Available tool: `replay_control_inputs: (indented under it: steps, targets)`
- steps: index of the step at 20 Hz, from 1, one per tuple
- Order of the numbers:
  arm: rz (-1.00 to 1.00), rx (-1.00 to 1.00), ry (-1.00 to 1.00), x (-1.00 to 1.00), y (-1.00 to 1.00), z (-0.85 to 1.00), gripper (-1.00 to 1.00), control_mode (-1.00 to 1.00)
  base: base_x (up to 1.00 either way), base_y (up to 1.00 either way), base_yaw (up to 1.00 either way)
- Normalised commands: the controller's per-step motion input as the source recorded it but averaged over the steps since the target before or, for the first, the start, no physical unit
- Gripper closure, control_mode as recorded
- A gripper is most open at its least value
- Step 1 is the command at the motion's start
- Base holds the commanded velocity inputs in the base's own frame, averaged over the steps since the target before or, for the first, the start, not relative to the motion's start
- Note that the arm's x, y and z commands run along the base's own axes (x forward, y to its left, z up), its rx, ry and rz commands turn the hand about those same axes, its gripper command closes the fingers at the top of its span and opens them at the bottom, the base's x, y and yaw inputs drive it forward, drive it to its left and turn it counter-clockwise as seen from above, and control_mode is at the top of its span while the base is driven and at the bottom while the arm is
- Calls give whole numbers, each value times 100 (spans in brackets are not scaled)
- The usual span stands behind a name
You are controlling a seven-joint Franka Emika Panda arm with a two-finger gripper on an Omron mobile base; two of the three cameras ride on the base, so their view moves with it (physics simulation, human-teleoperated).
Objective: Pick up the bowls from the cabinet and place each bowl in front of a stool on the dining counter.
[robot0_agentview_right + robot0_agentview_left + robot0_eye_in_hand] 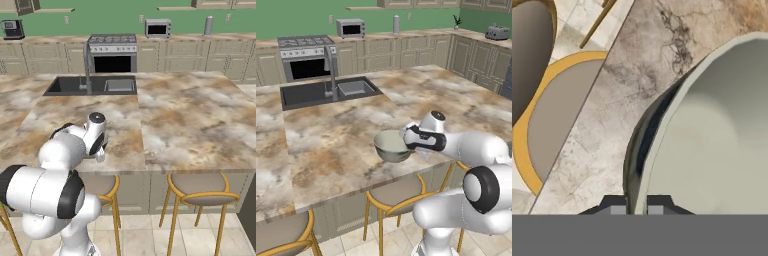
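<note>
A round bowl (391, 146), cream inside and grey-green outside, sits upright low over the dining counter (336, 140) near its front edge. My gripper (406, 142) is shut on the bowl's right rim. In the hand view the bowl (712, 140) fills the right side, and its rim passes between the two fingertips of the gripper (635, 206). A stool (400, 191) stands just below the counter edge in front of the bowl; its seat (562, 110) lies left of the counter edge in the hand view. I cannot tell whether the bowl touches the counter.
A dark sink (326, 92) with a steel tap (332, 70) lies far left on the counter. Another stool (281, 237) stands at the lower left, and one more (202, 186) to the right. Stove (303, 55) and wall counter run along the back.
</note>
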Motion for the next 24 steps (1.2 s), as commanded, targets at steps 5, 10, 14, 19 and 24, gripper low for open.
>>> replay_control_inputs:
  steps: [5, 10, 14, 19, 24]
  targets:
    - [0, 0, 0, 18, 2, -23, 100, -100, 0, 0, 0]
    - [0, 0, 0, 11, 6, -1, 100, -100, 0, 0, 0]
    - [0, 0, 0, 7, 12, 0, -100, -100, 0, 0, 0]
    - [0, 0, 0, 0, 0, 0, -100, -100, 0, 0, 0]
    - [0, 0, 0, -7, 0, 1, -100, -100, 0, 0, 0]
